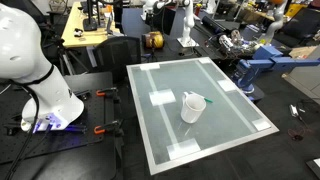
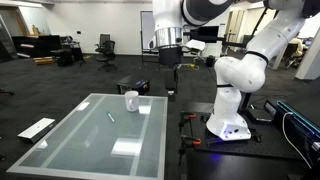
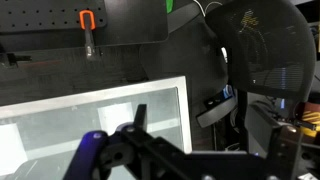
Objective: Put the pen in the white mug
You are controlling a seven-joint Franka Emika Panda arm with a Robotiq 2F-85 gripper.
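The pen point(image 2: 111, 116) lies flat on the glass desk point(image 2: 80, 140), near the white mug point(image 2: 131, 100) but apart from it, so the grasp is not yet made. The mug stands upright, its mouth ready to take the pen. The end effector point(image 2: 175, 70) hangs high, off to one side of the mug, seemingly carrying nothing. It is released, not clenched.

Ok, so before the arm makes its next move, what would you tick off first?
1. Pen lying free on the glass table: ok.
2. White mug upright, mouth facing up: ok.
3. Clear gap between pen and mug for a grasp: ok.
4. Gripper positioned over the pen: not ok; it hangs high, beyond the table's edge.
5. Jaws open and holding nothing: ok.
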